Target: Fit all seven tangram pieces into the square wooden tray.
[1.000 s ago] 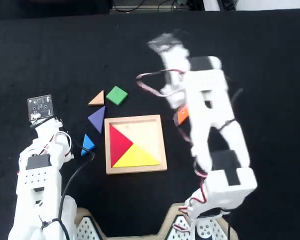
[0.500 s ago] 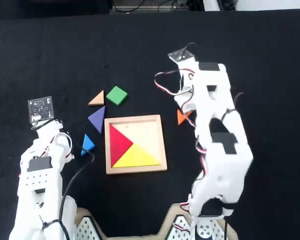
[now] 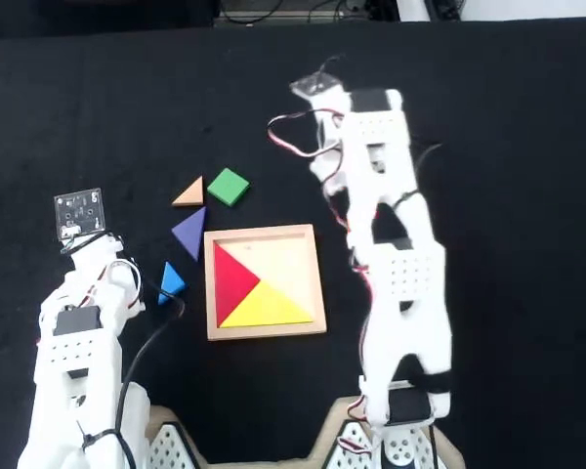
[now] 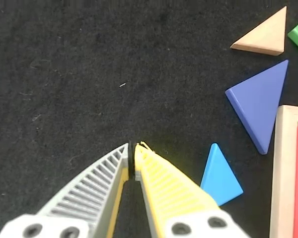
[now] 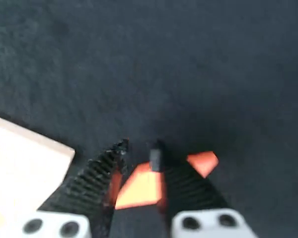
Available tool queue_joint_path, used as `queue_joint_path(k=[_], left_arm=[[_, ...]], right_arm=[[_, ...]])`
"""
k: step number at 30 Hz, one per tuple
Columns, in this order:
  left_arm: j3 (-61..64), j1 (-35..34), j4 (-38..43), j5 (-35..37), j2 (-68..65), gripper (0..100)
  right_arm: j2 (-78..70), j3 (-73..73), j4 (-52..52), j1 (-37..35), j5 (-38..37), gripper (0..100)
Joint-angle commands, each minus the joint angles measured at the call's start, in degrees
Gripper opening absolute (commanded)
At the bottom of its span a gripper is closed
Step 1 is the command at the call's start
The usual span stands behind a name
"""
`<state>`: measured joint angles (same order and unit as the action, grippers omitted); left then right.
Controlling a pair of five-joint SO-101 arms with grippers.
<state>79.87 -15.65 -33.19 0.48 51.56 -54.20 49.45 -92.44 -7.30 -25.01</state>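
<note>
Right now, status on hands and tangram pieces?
Left hand shut, empty, by blue triangle. Right hand closing over orange piece, beside tray. Red piece, yellow piece seated. Purple triangle, tan triangle, green square loose.

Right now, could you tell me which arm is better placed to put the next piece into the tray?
Right, probably. The right gripper is closing over the orange piece, with the wooden tray corner nearby. The left gripper is shut and empty, beside the light blue triangle.
</note>
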Motion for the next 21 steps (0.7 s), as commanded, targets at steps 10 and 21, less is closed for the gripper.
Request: queue_joint_path(k=[10,21], left_arm=[[-0.3,-0.3,1.2,-0.5,1.1,3],[-0.3,-0.3,1.2,-0.5,1.1,3]], right_arm=[[-7.1,8.0,-8.8,1.7,-1.0,1.1],[10.6,-18.2,-8.7,2.5,-4.9,1.1]])
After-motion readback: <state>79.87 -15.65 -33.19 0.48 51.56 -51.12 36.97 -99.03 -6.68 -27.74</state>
